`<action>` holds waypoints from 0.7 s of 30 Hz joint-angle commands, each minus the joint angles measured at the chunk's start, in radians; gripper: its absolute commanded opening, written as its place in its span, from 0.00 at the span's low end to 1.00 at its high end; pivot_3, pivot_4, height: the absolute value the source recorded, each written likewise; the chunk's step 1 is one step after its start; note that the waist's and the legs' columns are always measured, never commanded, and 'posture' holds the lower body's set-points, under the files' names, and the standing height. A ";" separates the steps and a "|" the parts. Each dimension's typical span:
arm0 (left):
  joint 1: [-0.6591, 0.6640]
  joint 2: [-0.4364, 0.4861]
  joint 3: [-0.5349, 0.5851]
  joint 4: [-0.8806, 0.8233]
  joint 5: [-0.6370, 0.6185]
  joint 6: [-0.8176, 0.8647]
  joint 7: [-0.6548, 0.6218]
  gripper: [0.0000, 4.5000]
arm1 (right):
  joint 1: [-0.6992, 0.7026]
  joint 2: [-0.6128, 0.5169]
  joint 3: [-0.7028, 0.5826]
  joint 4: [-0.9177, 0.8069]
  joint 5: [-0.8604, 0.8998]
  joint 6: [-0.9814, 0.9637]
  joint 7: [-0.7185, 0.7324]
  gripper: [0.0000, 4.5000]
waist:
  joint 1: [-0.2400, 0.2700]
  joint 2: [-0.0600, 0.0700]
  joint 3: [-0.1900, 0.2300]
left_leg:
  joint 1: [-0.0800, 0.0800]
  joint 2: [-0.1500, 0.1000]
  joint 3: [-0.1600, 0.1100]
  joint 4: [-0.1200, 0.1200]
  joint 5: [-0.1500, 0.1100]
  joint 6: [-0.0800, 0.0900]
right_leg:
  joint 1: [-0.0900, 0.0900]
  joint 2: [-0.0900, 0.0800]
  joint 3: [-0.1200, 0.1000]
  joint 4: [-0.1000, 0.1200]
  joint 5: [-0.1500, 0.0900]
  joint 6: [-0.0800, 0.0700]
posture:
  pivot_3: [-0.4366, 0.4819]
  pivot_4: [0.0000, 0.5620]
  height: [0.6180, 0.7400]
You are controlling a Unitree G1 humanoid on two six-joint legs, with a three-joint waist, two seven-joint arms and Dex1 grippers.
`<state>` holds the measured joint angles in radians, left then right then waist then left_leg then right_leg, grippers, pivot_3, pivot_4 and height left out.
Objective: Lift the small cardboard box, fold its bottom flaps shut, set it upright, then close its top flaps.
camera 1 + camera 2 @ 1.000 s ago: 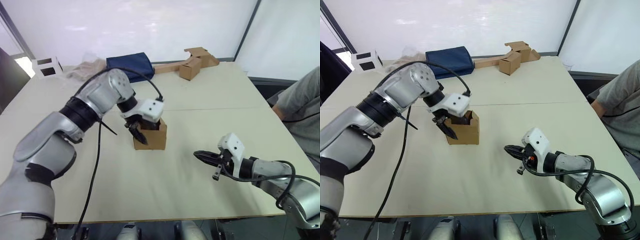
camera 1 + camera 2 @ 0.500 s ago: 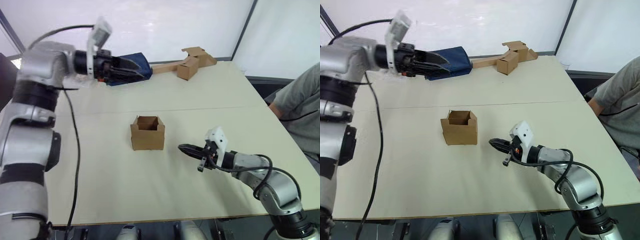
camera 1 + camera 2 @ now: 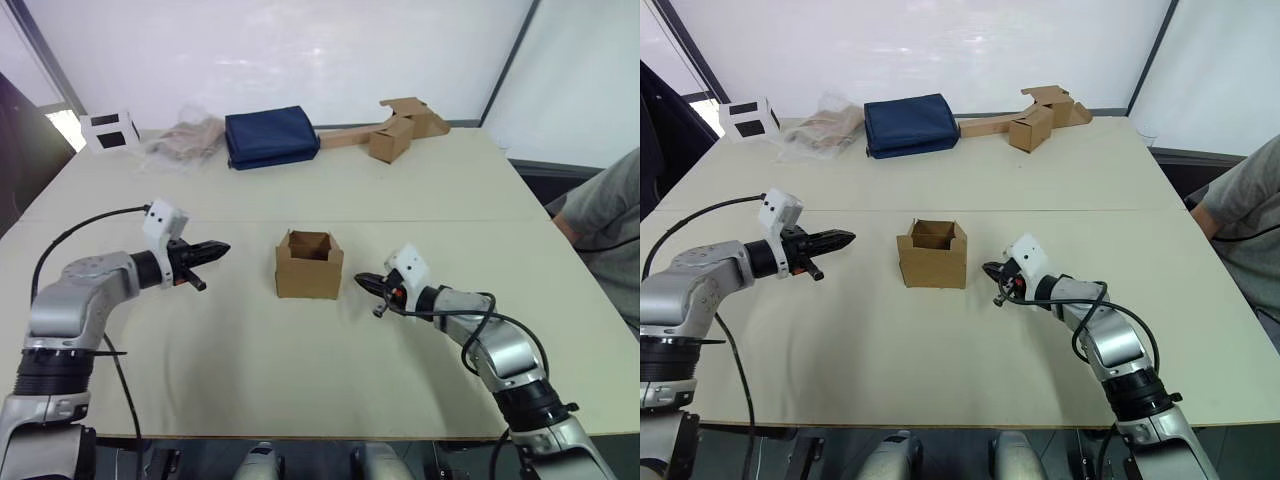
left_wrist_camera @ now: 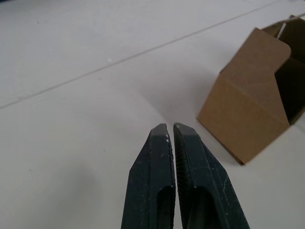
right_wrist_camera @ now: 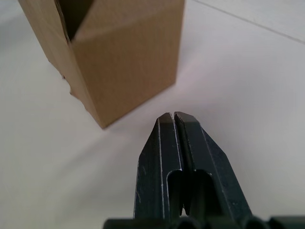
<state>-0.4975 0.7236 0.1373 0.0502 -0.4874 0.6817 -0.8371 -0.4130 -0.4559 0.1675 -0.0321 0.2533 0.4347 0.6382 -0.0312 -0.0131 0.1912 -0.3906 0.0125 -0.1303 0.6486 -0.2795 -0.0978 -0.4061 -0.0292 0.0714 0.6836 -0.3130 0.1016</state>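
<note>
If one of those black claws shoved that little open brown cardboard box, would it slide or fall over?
The small brown cardboard box stands open and looks empty, so it is probably light and would likely slide on the smooth table. Its thin upright top flaps would probably bend if pushed.

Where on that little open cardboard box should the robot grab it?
Probably by its two plain side walls. The small cardboard box stands upright with its top flaps open, and the left gripper and right gripper, both shut and empty, flank it, so each could press in from its own side.

No text, label, brand or number can be read anywhere.
</note>
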 commanded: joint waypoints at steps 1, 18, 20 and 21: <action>0.027 -0.083 -0.076 0.004 0.058 -0.093 0.019 0.02 | -0.048 0.042 0.047 0.023 -0.049 -0.039 0.008 0.00 | -0.007 0.002 -0.001 | 0.000 0.000 0.000 0.000 0.000 0.000 | 0.000 0.000 0.000 0.000 0.000 0.000 | 0.48 0.27 1.00; 0.059 -0.193 -0.238 0.027 0.169 -0.216 -0.072 0.02 | -0.037 0.105 0.060 0.015 -0.099 -0.031 0.025 0.00 | -0.018 0.002 -0.001 | 0.000 0.000 0.000 -0.001 0.000 -0.001 | 0.000 0.000 0.000 0.000 0.000 0.000 | 0.48 0.27 1.00; 0.063 -0.202 -0.239 0.016 0.170 -0.208 -0.073 0.02 | -0.019 0.093 0.055 -0.014 -0.098 -0.012 0.027 0.00 | -0.014 0.002 -0.001 | 0.000 0.000 0.000 -0.001 0.000 0.000 | 0.000 0.000 0.000 0.000 0.000 0.000 | 0.48 0.27 1.00; 0.066 -0.207 -0.242 0.004 0.167 -0.198 -0.074 0.02 | -0.006 0.082 0.050 -0.036 -0.097 0.001 0.029 0.00 | -0.013 0.002 -0.001 | 0.000 0.000 0.000 -0.001 0.000 0.000 | 0.000 0.000 0.000 0.000 0.000 0.000 | 0.48 0.27 1.00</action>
<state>-0.4328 0.5354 -0.0796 0.1129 -0.3054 0.4787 -0.8904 -0.4254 -0.3749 0.2166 0.0029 0.1397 0.4266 0.6478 -0.0445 -0.0116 0.1902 -0.3903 0.0126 -0.1300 0.6481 -0.2795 -0.0978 -0.4062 -0.0291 0.0717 0.6835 -0.3131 0.1015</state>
